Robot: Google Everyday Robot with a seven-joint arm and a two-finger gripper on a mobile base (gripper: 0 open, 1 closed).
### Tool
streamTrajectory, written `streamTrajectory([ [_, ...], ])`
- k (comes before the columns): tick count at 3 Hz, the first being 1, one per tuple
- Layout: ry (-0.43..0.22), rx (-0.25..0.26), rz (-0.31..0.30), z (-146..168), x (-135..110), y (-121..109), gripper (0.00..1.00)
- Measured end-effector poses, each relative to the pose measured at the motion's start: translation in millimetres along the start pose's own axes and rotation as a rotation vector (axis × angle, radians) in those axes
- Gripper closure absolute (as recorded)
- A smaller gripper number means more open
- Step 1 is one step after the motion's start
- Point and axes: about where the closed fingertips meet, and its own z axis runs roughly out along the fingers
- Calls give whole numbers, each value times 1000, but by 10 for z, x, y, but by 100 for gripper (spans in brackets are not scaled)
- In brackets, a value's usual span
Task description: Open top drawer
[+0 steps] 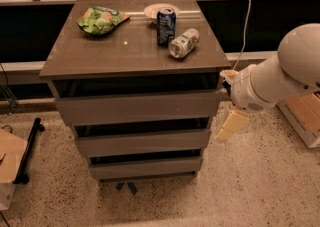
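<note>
item: top drawer (137, 107). the widest, tallest front of three, flat and handleless, directly under the cabinet top (125, 53). a dark gap shows above its upper edge. judged barely out, if at all, so your opening pull is not yet done.

item: gripper (230, 116). at the right edge of the top drawer front, just beside its right-hand corner and hanging partly below its lower edge. whether it is open or closed cannot be told from this view, nor whether it touches the panel.

item: blue can (166, 26). upright, right of centre, toward the back edge of the top.

item: tipped can (183, 43). on its side, just beside the blue can, nearer the right edge.

item: chip bag (101, 19). back left area. white dish (161, 10). at the back edge.

item: middle drawer (142, 142). directly below the target.

risks for you to weigh:
- with no handle, your only purchase is an edge or corner. a shallow hold would likely slip off and leave the drawer where it is.
- the gripper's fingers sit high on that corner, well above the middle drawer. you are unlikely to catch that one instead and open the wrong one.
- pulling from one side alone may rack the drawer and jam it.
- a sharp tug could shake the cabinet, toppling the blue can or rolling the tipped can off the right edge.
</note>
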Motion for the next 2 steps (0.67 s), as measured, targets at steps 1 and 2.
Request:
streamTrajectory([
  [1, 13, 15, 39, 68, 28, -15, 0],
  [2, -11, 43, 90, 345, 58, -91, 0],
])
